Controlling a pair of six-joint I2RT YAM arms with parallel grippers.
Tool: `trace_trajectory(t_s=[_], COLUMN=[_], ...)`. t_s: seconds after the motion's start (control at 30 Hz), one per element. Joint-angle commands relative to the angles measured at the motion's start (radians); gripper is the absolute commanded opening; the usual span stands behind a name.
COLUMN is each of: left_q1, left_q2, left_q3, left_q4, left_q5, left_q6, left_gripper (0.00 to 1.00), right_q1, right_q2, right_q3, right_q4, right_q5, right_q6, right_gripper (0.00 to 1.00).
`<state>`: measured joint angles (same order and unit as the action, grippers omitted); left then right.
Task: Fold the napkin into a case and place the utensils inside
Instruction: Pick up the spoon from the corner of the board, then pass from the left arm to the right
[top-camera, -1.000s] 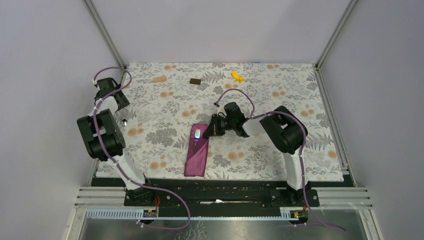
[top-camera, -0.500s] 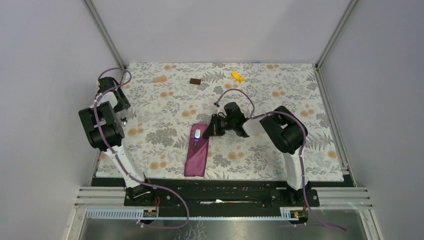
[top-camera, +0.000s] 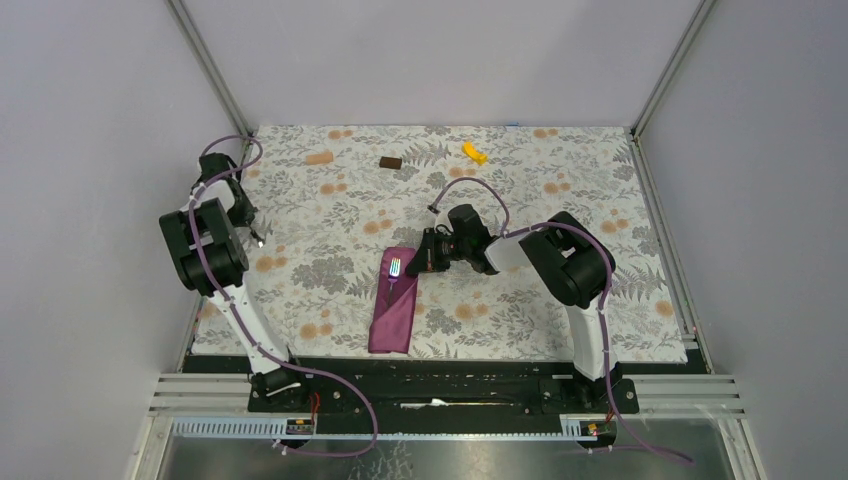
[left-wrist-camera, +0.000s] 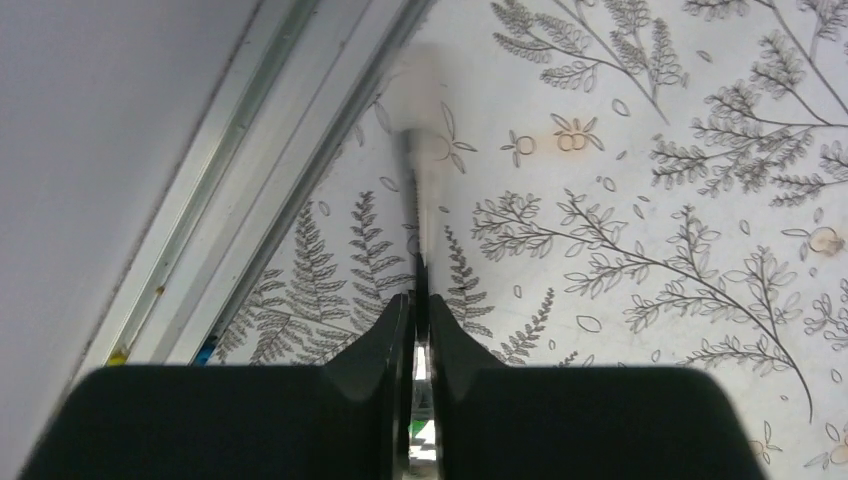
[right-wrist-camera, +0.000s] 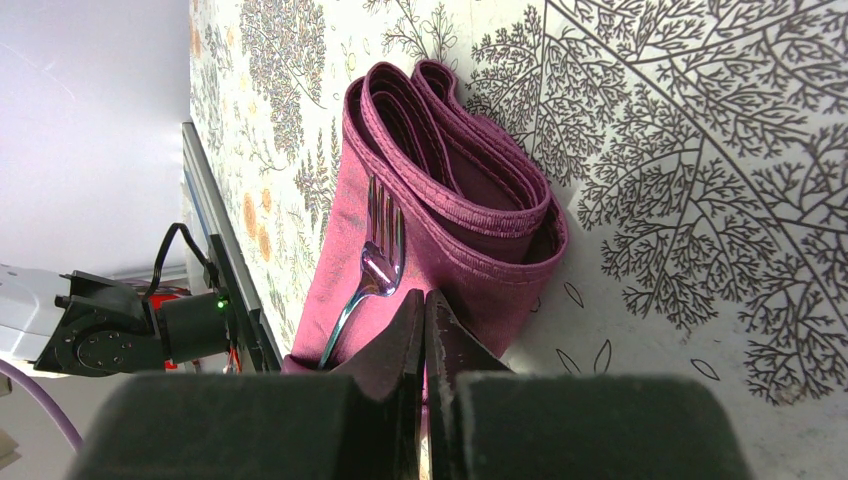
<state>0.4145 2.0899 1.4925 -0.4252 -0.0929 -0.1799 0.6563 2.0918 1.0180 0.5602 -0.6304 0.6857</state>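
My left gripper (left-wrist-camera: 415, 312) is clamped on 1 slim silver utensil (left-wrist-camera: 416, 200), probably the knife, well apart from the folded plum cloth napkin (right-wrist-camera: 440, 250). The silver fork with bluish handle (right-wrist-camera: 378, 258) lies on top. My right gripper (right-wrist-camera: 425, 305) is pressed together at the napkin's edge; I can't tell if it's pinching cloth. Risk: pulling there opens the fold and the fork slides off. No readable writing.

My table wears a grey-and-orange floral cloth covering (top-camera: 560, 290) that fills the middle of the top view, down to the black rail (top-camera: 430, 368) by my bases. Directly on it, just below the centre of the frame, lies the plum-purple cloth napkin (top-camera: 393, 318), folded into a long narrow strip. Near the upper edge, well apart from it, sit a small brown block (top-camera: 391, 162) and, to its right, a small yellow piece (top-camera: 474, 152).
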Motion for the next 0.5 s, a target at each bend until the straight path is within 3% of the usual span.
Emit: trace_trajectory(t_s=[0.0, 0.07, 0.2, 0.47], left_q1=[0.008, 0.007, 0.007, 0.007], left_q2=[-0.025, -0.064, -0.166, -0.43], left_q3=[-0.013, -0.05, -0.143, -0.357], left_q4=[-0.078, -0.072, -0.03, 0.145], left_q5=[0.1, 0.159, 0.276, 0.72], left_q6=[-0.029, -0.045, -0.064, -0.125], left_gripper=[0.06, 0.0, 0.0, 0.0], right_q1=[0.013, 0.013, 0.013, 0.012], right_q2=[-0.012, -0.013, -0.013, -0.046], right_q3=[0.001, 0.002, 0.008, 0.023], right_q4=[-0.01, -0.017, -0.033, -0.099], right_q5=[0.016, 0.019, 0.029, 0.063], right_q6=[-0.027, -0.033, -0.043, -0.09], right_gripper=[0.0, 0.0, 0.0, 0.01])
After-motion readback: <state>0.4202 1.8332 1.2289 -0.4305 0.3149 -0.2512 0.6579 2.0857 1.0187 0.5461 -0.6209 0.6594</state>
